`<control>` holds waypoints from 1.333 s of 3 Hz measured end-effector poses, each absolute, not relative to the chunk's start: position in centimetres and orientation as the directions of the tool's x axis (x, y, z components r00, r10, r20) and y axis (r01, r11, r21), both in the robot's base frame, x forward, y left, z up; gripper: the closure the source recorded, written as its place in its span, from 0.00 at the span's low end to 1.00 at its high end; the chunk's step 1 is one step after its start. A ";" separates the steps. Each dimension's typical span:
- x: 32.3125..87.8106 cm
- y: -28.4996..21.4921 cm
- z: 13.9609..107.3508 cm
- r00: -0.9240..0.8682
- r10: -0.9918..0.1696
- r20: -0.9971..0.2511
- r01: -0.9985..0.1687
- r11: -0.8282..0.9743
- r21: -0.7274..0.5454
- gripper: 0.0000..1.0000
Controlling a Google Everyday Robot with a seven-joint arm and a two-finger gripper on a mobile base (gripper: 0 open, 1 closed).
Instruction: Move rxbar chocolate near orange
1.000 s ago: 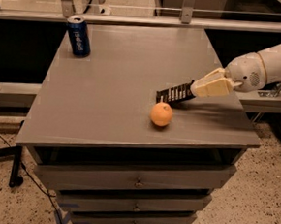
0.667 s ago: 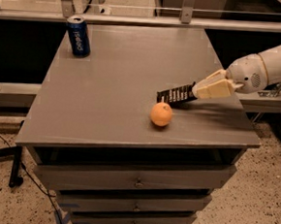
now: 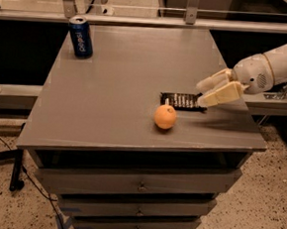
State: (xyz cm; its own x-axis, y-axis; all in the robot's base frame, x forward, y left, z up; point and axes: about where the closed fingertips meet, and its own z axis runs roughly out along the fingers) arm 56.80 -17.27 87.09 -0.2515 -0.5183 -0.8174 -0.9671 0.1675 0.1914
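The rxbar chocolate [image 3: 181, 100], a flat black wrapper with white lettering, lies flat on the grey table [image 3: 121, 85], just behind and to the right of the orange [image 3: 165, 116]. A small gap separates the bar from the orange. My gripper [image 3: 205, 92] reaches in from the right, at the bar's right end. Its two cream fingers [image 3: 223, 95] are spread apart, with the lower fingertip close to the bar's end and the upper one above it. The gripper holds nothing.
A blue soda can [image 3: 80, 37] stands at the table's far left corner. The table top sits on a cabinet with drawers [image 3: 138, 183] below its front edge. A metal rail [image 3: 141, 21] runs behind the table.
The bar was held tilted in the shut gripper; now it lies flat beside the orange and the fingers have spread open. The gripper has drawn slightly to the right.
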 end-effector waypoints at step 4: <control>68.5 -18.4 93.2 0.135 -0.512 -0.848 -0.929 0.232 -0.288 0.00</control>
